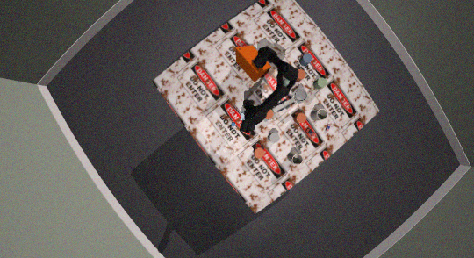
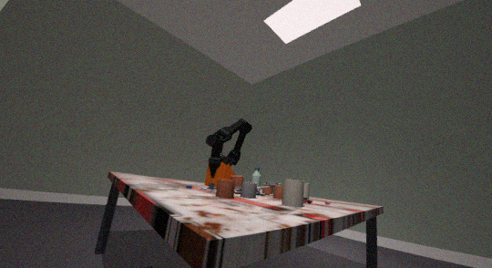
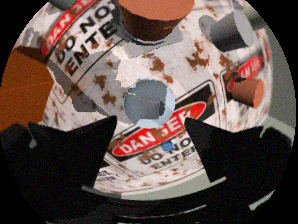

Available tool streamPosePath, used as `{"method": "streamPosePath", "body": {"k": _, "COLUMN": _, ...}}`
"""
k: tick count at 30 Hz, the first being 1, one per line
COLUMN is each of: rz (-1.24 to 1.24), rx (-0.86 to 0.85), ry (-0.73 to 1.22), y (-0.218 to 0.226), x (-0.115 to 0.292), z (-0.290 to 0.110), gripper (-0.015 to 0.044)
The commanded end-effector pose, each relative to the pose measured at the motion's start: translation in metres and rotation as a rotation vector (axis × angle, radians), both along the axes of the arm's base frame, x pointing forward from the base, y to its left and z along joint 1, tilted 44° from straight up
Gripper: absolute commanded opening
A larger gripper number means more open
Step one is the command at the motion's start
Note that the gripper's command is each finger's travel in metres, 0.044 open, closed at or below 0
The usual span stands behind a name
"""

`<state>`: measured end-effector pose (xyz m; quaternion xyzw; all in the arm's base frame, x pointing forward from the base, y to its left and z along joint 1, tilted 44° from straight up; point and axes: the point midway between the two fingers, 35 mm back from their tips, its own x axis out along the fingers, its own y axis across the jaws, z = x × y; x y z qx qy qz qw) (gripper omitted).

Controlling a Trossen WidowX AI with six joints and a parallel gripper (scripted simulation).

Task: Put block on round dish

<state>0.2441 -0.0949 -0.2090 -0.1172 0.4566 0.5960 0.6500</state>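
From the top, the black arm (image 1: pixel 268 94) bends over the table (image 1: pixel 193 101). In the exterior view it stands behind the cups (image 2: pixel 292 192). At the wrist, the gripper (image 3: pixel 149 137) is released, grasping nothing; a grey-blue dish (image 3: pixel 150 102) sits at twelve o'clock between its fingers, untouched.

Crowding cups (image 1: pixel 300 94) around end effector (image 3: pixel 149 137)
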Motion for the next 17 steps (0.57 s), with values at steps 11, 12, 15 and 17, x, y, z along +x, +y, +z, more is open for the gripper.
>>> {"method": "streamPosePath", "body": {"k": 11, "rz": -0.004, "rx": -0.008, "ry": -0.009, "y": -0.039, "x": 0.006, "z": 0.042, "gripper": 0.044}}
{"method": "streamPosePath", "body": {"k": 12, "rz": -0.004, "rx": -0.008, "ry": -0.009, "y": -0.039, "x": 0.006, "z": 0.042, "gripper": 0.044}}
{"method": "streamPosePath", "body": {"k": 15, "rz": -0.004, "rx": -0.008, "ry": -0.009, "y": -0.039, "x": 0.006, "z": 0.042, "gripper": 0.044}}
{"method": "streamPosePath", "body": {"k": 17, "rz": -0.004, "rx": -0.008, "ry": -0.009, "y": -0.039, "x": 0.006, "z": 0.042, "gripper": 0.044}}
